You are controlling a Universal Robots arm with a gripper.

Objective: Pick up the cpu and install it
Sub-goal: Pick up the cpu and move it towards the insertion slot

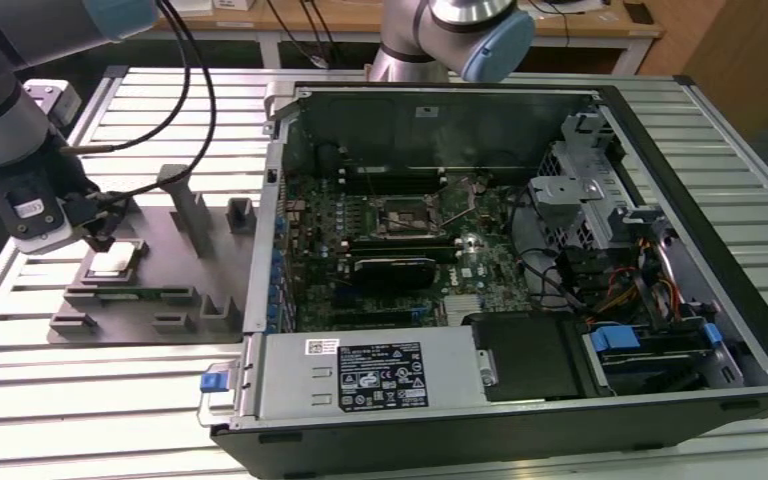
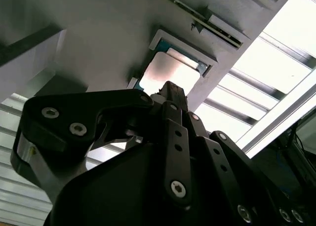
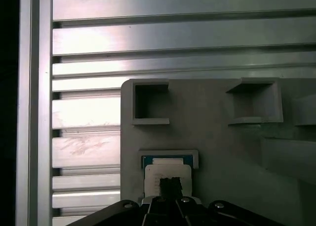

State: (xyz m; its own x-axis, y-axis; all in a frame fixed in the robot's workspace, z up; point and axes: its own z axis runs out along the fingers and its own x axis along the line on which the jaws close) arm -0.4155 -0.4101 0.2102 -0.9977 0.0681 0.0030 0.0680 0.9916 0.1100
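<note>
Jaws look pressed shut, tip against tip, with nothing held between them. They hang right above the cpu (image 1: 111,263) - the chip is straight under the tips, not off to one side. In the second wrist view the dark tips point at the middle of the cpu (image 2: 170,70), and in the first wrist view they cover part of its pale top (image 3: 157,172). I cannot tell if the tips touch the chip or stop just short of it.

The cpu lies flat, shiny side up, in its own square pocket. It looks square, so no side is the long one. By my guess it has not been lifted yet.

The pocket is part of the grey holder tray (image 1: 157,272), and the tray rests on the slatted metal counter (image 1: 91,400) in the lower left of the exterior view.

Farther off, toward the exterior view's right, the open computer case (image 1: 624,130) lies on its side. Its socket (image 1: 408,213) sits in the middle of the green board - well apart from the chip.
</note>
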